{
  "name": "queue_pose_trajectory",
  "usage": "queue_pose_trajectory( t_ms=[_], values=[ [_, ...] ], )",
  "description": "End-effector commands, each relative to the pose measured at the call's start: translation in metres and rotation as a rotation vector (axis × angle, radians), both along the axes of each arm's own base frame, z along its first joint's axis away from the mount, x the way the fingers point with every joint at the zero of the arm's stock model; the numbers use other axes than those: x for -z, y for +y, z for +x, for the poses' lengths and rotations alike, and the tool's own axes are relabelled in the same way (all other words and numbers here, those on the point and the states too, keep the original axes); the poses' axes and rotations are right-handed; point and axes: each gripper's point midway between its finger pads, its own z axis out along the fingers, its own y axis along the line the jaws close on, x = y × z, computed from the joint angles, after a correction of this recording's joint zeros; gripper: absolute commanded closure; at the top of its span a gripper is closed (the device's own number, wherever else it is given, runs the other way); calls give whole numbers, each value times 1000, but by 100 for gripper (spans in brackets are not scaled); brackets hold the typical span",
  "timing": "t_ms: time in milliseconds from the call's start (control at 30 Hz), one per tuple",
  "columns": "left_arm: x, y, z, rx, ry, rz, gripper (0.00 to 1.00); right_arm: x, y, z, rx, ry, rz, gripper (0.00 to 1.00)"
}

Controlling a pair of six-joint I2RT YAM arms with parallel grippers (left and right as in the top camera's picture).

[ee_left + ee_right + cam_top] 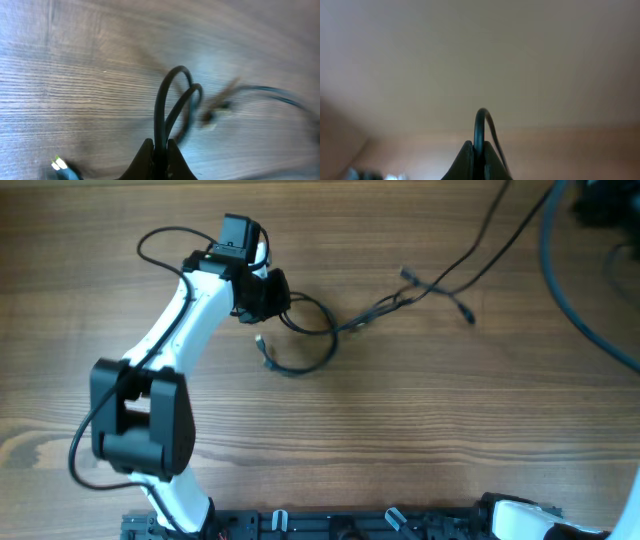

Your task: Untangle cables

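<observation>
Cables (380, 306) are seen knotted, none yet separated; jaws of the left gripper (160, 147) are closed on a cable, the right gripper (480, 147) likewise.

Wood-grain desk (450, 430) carries thin black cables (448, 279): from their knot (385, 305), a loop (330, 352) lies left, plug ends (469, 317) right.
</observation>
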Motion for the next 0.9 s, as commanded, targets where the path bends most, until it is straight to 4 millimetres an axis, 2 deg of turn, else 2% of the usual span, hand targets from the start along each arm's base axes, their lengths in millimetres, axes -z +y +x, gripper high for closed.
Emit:
queue_pose_trajectory(
  t_ms=[0,67,233,367,467,600,733,800,867],
  values=[
    [22,5,1,-12,44,41,96,-91,-18,-44,143,-250,-31,96],
    [30,6,0,-12,62,46,96,-120,-23,-60,191,-339,-40,96],
    [36,15,2,-27,58,101,96,-175,-32,-93,284,-541,-72,96],
    [37,20,3,-37,51,131,96,-207,-53,-112,425,-683,-69,96],
    [38,23,4,-42,48,147,96,-222,-63,-125,507,-757,-89,96],
    [38,24,4,-43,46,150,96,-224,-67,-127,544,-767,-127,96],
    [38,26,5,-46,43,163,96,-207,-65,-113,512,-685,-136,96],
    [38,29,6,-49,37,184,95,-192,-65,-99,495,-619,-141,96],
    [37,32,7,-41,29,203,81,-174,-67,-84,485,-542,-132,96]
  ],
)
